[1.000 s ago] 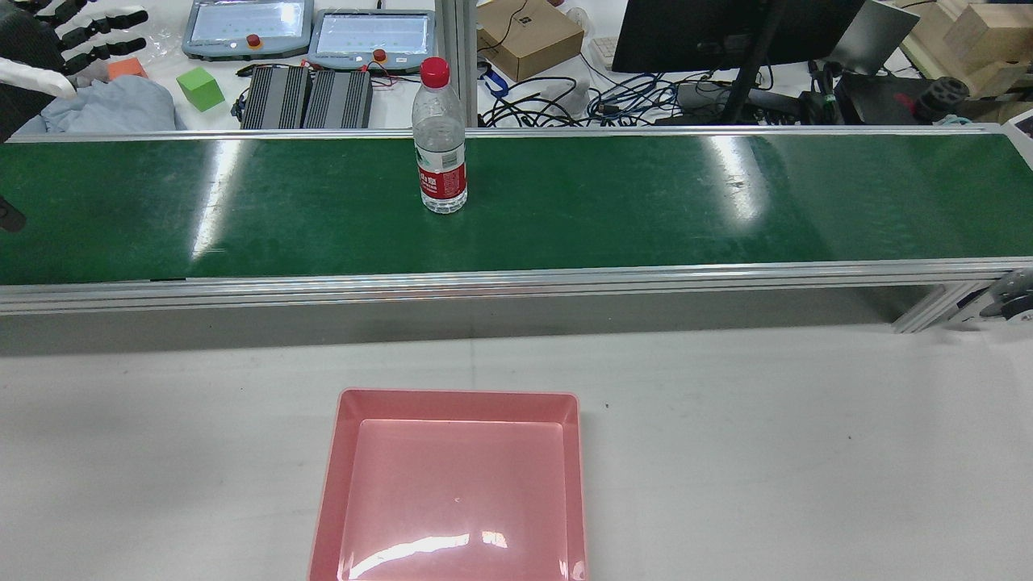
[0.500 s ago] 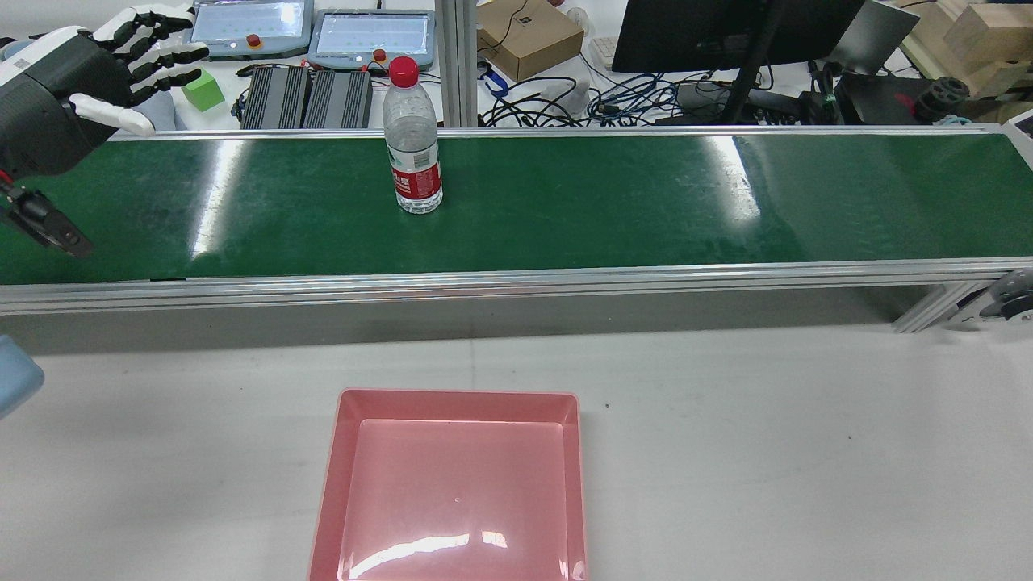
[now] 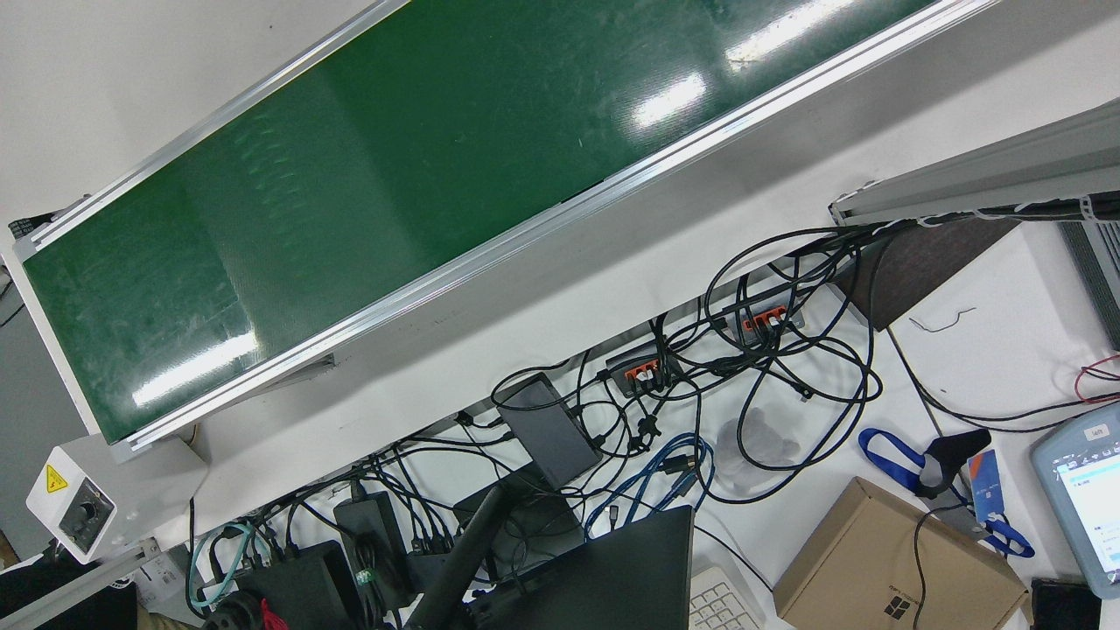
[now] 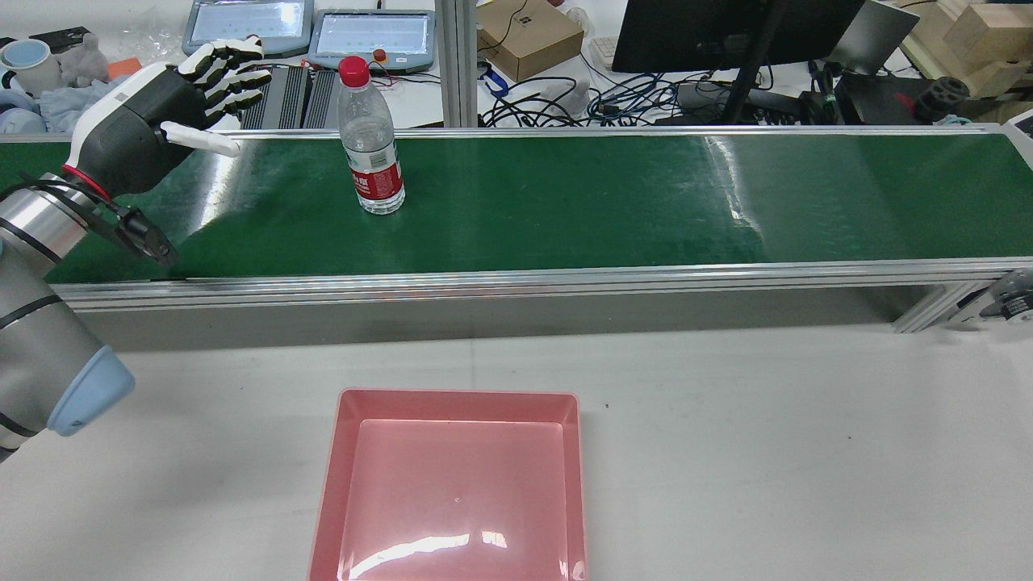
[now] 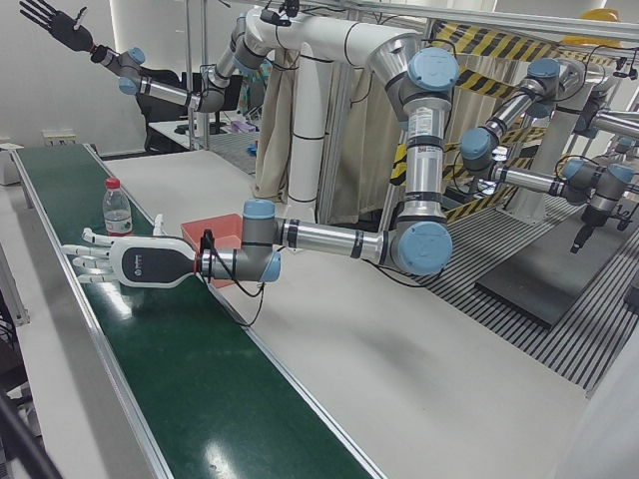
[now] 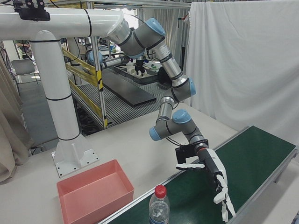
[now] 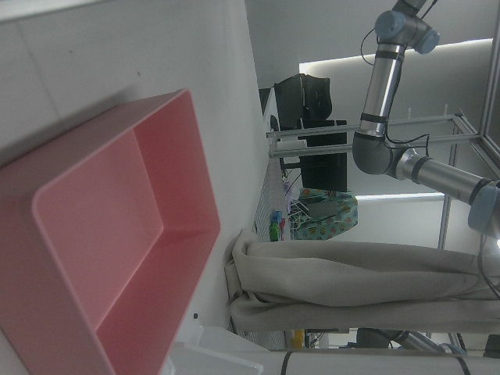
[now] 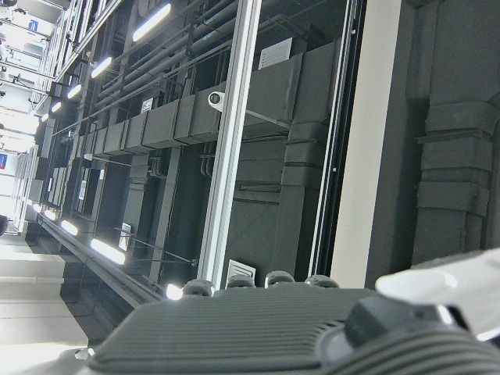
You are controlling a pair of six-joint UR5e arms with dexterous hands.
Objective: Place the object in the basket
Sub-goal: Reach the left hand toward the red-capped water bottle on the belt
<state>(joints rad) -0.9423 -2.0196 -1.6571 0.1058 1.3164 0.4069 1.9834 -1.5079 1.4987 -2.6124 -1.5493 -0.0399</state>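
A clear water bottle with a red cap and red label stands upright on the green conveyor belt. My left hand is open with its fingers spread, level with the bottle and a short way to its left, not touching it. The hand and the bottle also show in the left-front view, and again in the right-front view, hand and bottle. The pink basket sits empty on the white table in front of the belt. My right hand is raised high, open and empty.
The belt's aluminium rail runs between the belt and the white table. Beyond the belt are teach pendants, cables, a cardboard box and a monitor. The left hand view shows the basket.
The bottle has travelled left along the belt. My left hand has come in from the left edge and moved right toward the bottle, still open.
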